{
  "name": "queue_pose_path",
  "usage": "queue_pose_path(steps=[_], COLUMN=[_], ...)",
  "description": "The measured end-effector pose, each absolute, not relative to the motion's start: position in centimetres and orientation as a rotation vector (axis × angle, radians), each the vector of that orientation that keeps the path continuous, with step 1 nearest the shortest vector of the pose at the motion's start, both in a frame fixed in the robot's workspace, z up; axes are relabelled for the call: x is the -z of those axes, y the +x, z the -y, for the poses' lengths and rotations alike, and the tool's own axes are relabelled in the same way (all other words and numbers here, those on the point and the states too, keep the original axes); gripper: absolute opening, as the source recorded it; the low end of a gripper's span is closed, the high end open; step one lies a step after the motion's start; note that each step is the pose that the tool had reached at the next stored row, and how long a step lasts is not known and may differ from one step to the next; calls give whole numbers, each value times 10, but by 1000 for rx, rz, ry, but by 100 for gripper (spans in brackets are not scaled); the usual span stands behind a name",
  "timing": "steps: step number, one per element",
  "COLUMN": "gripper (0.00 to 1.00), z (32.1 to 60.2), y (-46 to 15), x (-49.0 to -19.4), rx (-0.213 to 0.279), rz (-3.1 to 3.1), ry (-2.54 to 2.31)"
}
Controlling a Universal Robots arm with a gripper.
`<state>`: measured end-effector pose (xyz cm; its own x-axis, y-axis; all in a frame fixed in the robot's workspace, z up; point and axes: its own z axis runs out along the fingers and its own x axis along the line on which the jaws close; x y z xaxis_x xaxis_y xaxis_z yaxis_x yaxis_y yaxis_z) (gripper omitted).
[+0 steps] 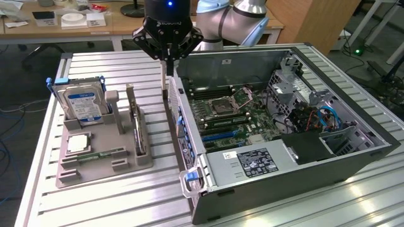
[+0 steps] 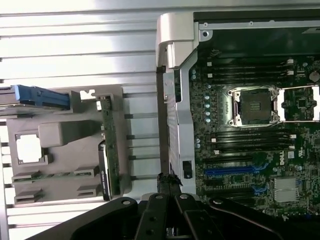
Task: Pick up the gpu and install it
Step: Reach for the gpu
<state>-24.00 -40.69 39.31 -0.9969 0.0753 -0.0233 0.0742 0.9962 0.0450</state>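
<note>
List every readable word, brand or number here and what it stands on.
"ROBOTIQ": upright on the end effector body, exterior view.
"DELL": sideways on the motherboard, wrist view.
Too small to read: power supply label, hard drive label.

Arm (image 1: 235,20): grey, jointed, bends in behind the tool.
Wrist (image 1: 167,9): black, upright directly above the gripper, blue light lit.
Gripper (image 1: 166,89) (image 2: 169,179): points straight down, linkages folded inward.
Fingers (image 1: 166,75) (image 2: 161,206): pressed together into one narrow tip.
</note>
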Motion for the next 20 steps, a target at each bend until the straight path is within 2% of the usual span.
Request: queue_pose_path(steps=[20], gripper=[11], z=[410], y=[-272], x=[-393], rx=[-69], rz=[-3114], ry=[117])
